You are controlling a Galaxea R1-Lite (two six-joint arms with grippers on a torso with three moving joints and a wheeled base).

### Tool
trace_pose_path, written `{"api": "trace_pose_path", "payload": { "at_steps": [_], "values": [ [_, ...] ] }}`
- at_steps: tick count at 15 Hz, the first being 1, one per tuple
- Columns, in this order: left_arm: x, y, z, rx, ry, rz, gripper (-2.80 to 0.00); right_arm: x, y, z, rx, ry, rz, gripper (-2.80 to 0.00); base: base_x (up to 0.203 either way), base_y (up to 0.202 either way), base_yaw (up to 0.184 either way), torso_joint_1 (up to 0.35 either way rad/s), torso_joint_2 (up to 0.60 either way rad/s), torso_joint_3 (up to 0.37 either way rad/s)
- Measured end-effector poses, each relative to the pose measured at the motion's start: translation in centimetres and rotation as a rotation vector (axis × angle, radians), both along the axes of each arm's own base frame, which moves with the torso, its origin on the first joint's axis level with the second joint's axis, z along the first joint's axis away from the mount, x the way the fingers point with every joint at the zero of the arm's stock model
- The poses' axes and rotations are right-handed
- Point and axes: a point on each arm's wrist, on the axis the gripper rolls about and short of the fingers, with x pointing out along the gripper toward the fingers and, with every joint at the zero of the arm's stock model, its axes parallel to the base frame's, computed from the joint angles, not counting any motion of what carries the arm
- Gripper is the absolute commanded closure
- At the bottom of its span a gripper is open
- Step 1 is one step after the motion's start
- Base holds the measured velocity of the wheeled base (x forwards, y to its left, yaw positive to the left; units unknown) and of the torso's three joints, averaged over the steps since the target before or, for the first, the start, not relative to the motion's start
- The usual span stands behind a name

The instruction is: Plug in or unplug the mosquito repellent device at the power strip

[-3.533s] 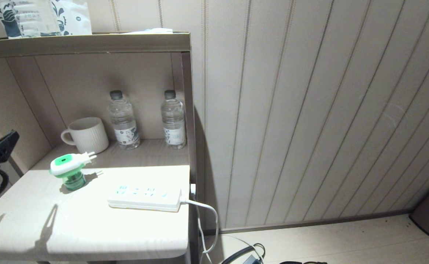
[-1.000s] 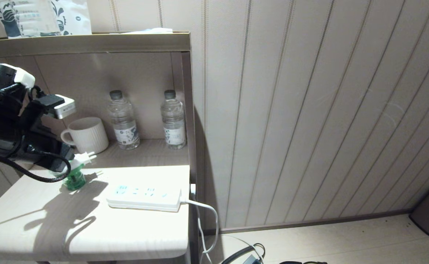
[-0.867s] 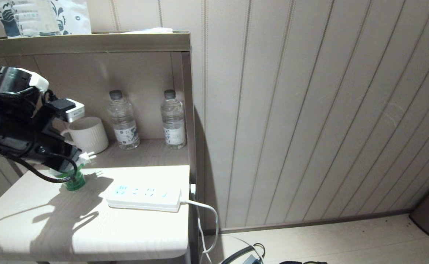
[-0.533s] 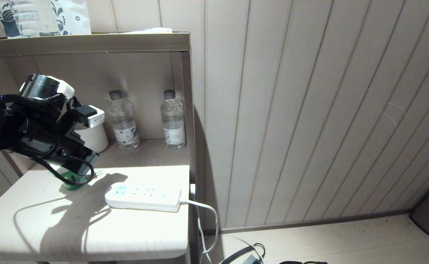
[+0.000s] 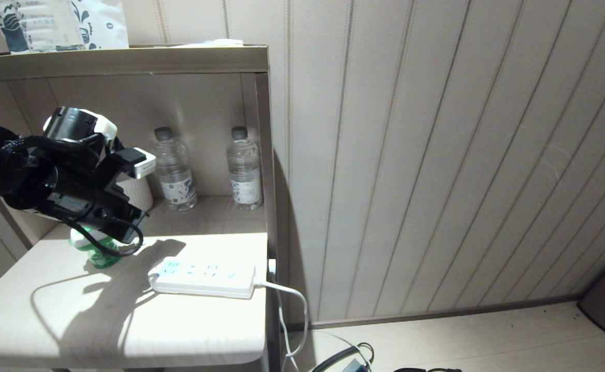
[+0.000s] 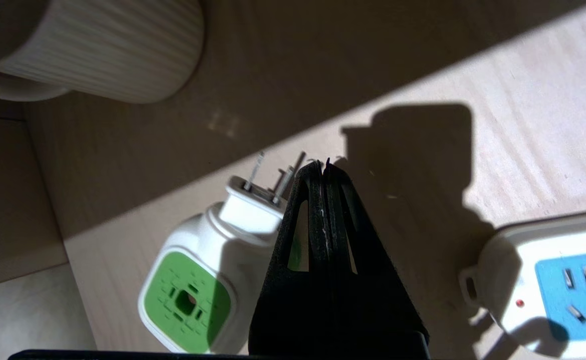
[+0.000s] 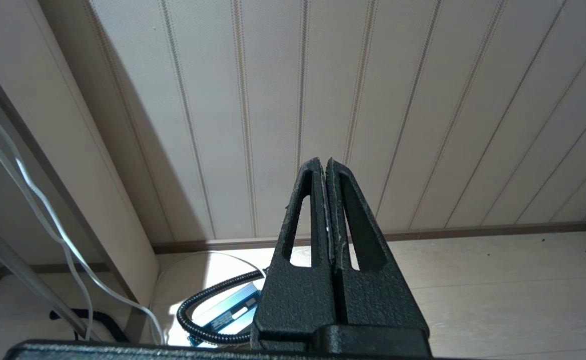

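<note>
On the counter (image 5: 188, 320), the mosquito repellent device (image 6: 197, 280) stands upright just beside the power strip (image 5: 204, 271). It is not plugged in. Its two metal prongs point away over the counter, toward the mug (image 6: 97, 50).

A few seconds ago the left arm was off at the edge. Now it has come in over the device, and the left gripper (image 6: 323, 167) hangs just above it, close to the prongs. The strip still lies where it was. The device itself has not moved.

The jaws of the left gripper are pressed shut with nothing between them. I think that means the grab has not started. The jaws must open first before they can take the device and carry it to a socket.

From the head view, the black arm covers only part of the device, so much of its green bottle and part of its white head show. In the left wrist view the strip is cut off at the edge, and only one blue socket panel can be seen.

The right gripper (image 7: 328, 165) is parked low, facing the wall (image 7: 373, 100) and the floor (image 7: 498, 280). Its jaws are closed and hold nothing.
</note>
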Motion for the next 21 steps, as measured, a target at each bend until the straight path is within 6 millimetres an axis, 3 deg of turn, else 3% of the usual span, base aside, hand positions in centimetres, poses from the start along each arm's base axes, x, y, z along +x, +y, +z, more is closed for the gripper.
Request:
{"api": "trace_pose_path", "payload": {
  "at_steps": [9, 21],
  "values": [
    [2.8, 1.8, -0.7, 0.003, -0.041, 0.082, 0.0, 0.0, 0.0, 0.0, 0.0, 0.0, 0.0, 0.0, 0.0, 0.0, 0.0, 0.0, 0.0, 0.0],
    [3.2, 3.2, -0.8, -0.003, -0.05, 0.125, 0.0, 0.0, 0.0, 0.0, 0.0, 0.0, 0.0, 0.0, 0.0, 0.0, 0.0, 0.0, 0.0, 0.0]
  ]
}}
